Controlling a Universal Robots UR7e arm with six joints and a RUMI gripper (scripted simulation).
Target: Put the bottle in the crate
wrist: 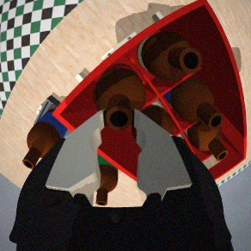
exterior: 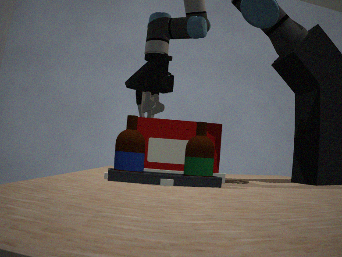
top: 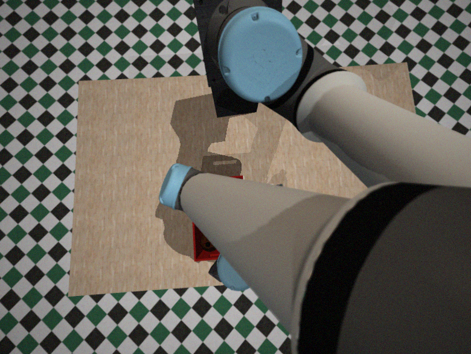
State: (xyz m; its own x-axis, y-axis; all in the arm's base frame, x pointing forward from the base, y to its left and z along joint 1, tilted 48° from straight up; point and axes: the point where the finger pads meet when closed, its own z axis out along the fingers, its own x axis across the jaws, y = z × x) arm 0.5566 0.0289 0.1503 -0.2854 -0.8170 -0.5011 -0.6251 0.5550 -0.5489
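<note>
My gripper (exterior: 146, 114) (wrist: 119, 111) is shut on the neck of a brown bottle (wrist: 120, 86). That bottle stands about upright within a compartment of the red crate (top: 197, 247) (exterior: 171, 124) (wrist: 232, 94); its base is hidden, so I cannot tell whether it touches the crate floor. My fingertips are around the height of the crate's rim. Several other brown bottles stand in the crate, one with a blue label showing. The dark tray (exterior: 193, 180) (wrist: 48, 104) holds a blue-labelled bottle (exterior: 129, 160) (wrist: 43, 137) and a green-labelled bottle (exterior: 199, 165) (wrist: 108, 175).
The tray lies close along one side of the crate. Small pale blocks (exterior: 166, 182) (wrist: 82, 76) sit against the tray and beside the crate. In the top view my arm covers most of the crate and all but a sliver of the tray. The table (top: 121, 228) ends beyond the crate.
</note>
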